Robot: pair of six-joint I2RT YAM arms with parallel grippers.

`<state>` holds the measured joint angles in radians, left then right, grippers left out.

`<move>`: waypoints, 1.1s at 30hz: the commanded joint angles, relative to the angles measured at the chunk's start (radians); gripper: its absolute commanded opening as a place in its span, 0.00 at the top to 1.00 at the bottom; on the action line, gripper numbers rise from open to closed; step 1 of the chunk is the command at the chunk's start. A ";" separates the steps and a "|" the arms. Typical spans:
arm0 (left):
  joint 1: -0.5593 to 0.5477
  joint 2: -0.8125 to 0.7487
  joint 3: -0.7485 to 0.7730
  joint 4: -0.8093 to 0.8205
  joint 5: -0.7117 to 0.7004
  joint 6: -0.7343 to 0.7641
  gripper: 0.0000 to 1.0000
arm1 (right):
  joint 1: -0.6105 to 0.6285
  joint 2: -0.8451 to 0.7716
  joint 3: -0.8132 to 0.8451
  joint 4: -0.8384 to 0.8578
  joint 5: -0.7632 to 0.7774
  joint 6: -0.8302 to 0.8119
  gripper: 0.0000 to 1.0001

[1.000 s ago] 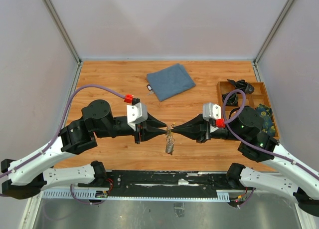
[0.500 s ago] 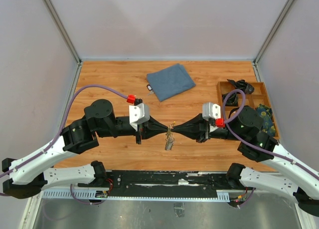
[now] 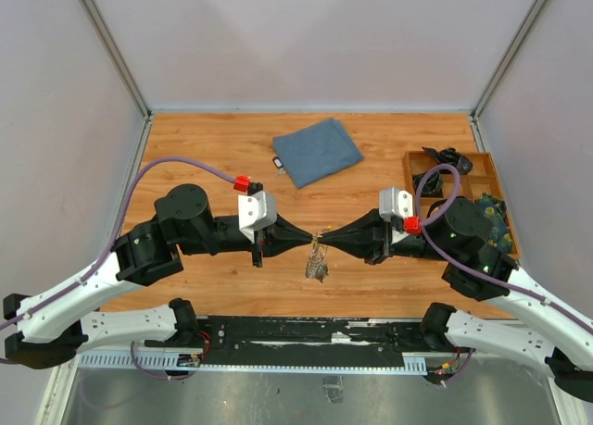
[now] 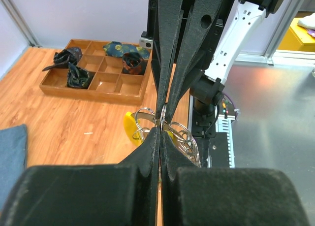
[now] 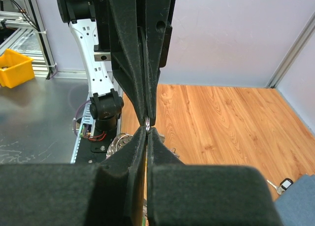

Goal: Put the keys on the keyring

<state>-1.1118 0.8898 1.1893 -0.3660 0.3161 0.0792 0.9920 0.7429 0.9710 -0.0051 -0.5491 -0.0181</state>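
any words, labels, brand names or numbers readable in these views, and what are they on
No text can be read in any view.
small tag beside the blue cloth: too small to read.
keys and keyring at the fingertips: any stamping is too small and blurred to read.
yellow bin: no label showing.

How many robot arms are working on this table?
2. The left arm reaches in from the left side, the right arm from the right. The left gripper and right gripper meet tip to tip mid-table, both shut on the keyring. None looks hidden.
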 commanded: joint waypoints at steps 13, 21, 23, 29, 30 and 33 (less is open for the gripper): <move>-0.011 -0.009 0.003 0.016 -0.011 0.005 1.00 | -0.001 -0.030 -0.004 0.147 0.034 0.044 1.00; -0.011 -0.008 0.010 0.028 -0.027 -0.001 0.91 | -0.001 -0.025 -0.021 0.185 0.030 0.065 1.00; -0.012 -0.009 0.020 0.029 -0.042 -0.006 0.86 | -0.001 -0.037 -0.024 0.179 0.032 0.056 1.00; -0.011 -0.042 0.008 0.058 -0.081 -0.025 0.76 | -0.001 -0.048 -0.023 0.132 0.035 0.026 1.00; -0.012 -0.046 0.004 0.063 -0.086 -0.026 0.75 | -0.001 -0.050 -0.025 0.129 0.037 0.024 1.00; -0.010 -0.056 -0.001 0.080 -0.098 -0.028 0.72 | -0.001 -0.053 -0.025 0.111 0.037 0.018 1.00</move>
<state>-1.1122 0.8604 1.1893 -0.3500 0.2493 0.0612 0.9920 0.7078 0.9497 0.0807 -0.5228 0.0200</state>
